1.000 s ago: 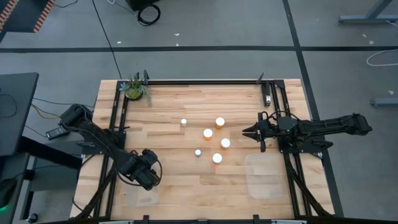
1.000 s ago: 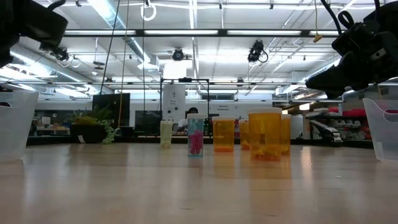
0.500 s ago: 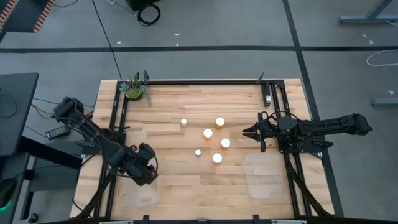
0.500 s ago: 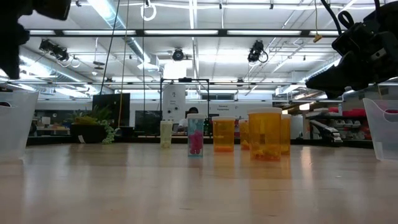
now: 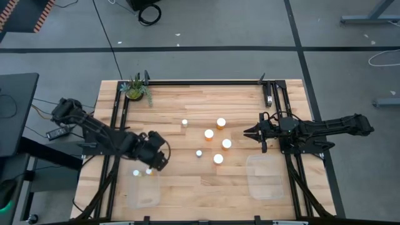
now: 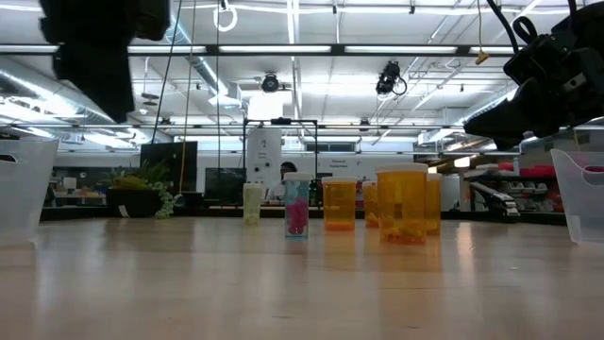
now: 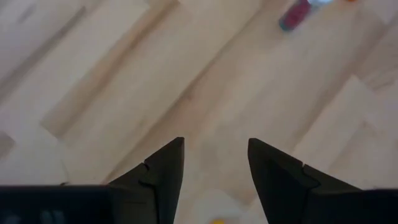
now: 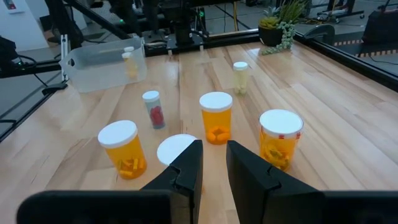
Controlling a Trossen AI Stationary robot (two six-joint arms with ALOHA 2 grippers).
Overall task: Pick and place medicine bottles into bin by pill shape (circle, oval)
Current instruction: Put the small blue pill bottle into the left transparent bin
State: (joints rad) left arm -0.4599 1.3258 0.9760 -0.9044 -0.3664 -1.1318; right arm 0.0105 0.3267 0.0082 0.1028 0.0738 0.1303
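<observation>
Reaching step, I judge: the left claw (image 5: 156, 157), parted and empty, hovers beside the left bin (image 5: 142, 190), needing to cross to six medicine bottles (image 5: 209, 134) standing ahead; the right claw (image 5: 250, 133) waits, slightly parted.

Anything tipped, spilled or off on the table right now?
Nothing stands out. The six medicine bottles mid-table all stand upright with caps on, two more sit in the left bin, and the right bin looks empty. No spills.
</observation>
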